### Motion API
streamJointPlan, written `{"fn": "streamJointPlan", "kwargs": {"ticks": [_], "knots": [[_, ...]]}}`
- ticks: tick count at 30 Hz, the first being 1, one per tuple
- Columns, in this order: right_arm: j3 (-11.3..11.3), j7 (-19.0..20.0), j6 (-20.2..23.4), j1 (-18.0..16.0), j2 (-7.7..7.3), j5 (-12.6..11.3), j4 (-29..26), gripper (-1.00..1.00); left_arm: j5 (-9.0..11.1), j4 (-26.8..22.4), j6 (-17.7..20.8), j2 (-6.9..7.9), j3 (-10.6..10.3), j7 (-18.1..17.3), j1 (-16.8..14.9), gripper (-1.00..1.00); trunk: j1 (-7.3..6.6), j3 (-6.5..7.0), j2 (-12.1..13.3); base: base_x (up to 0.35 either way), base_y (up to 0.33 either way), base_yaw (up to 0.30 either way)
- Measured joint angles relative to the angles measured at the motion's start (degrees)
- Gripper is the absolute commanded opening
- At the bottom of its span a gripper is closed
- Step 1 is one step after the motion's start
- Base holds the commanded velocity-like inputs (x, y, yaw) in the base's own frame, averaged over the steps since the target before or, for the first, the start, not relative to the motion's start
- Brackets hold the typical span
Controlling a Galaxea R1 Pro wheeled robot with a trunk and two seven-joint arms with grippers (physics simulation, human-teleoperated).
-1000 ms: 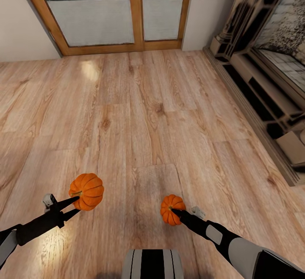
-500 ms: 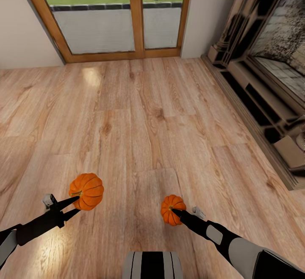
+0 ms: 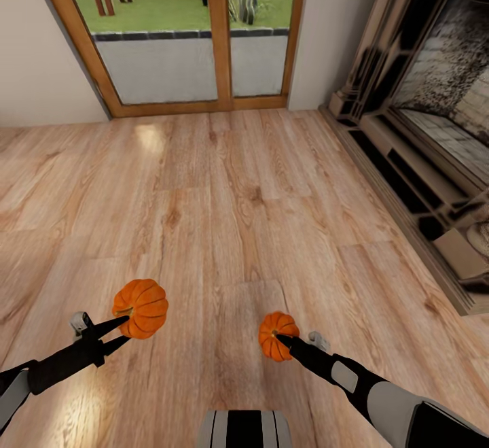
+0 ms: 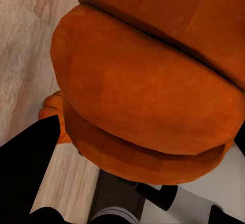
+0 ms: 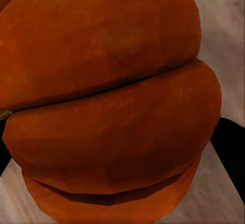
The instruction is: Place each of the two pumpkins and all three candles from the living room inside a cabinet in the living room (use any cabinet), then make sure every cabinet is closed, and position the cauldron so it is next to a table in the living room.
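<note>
Left gripper (image 3: 121, 331) grips one pumpkin (image 3: 140, 308); right gripper (image 3: 280, 340) grips the other pumpkin (image 3: 276, 334). Both held above wood floor (image 3: 224, 203), fireplace (image 3: 435, 128) at right.

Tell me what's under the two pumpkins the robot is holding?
Only bare wooden floor. The left gripper holds the bigger pumpkin and the right gripper holds the smaller pumpkin. The patches of floor straight beneath them are hidden by the pumpkins themselves.
</note>
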Motion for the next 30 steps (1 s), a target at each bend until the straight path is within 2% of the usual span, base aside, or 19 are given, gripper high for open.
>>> {"fn": "streamJointPlan", "kwargs": {"ticks": [23,30], "knots": [[-0.05,2.09,-0.11,0.00,0.09,-0.05,-0.03,-1.00,-0.44,0.02,-0.11,-0.36,-0.47,0.87,0.00,-1.00,-0.59,5.10,0.31,0.000,0.000,-0.001],[-0.06,2.12,-0.12,0.01,0.08,-0.06,0.03,-1.00,-0.43,0.04,-0.08,-0.42,-0.63,0.91,-0.02,-1.00,-0.77,6.91,0.40,0.000,0.000,-0.179]]}}
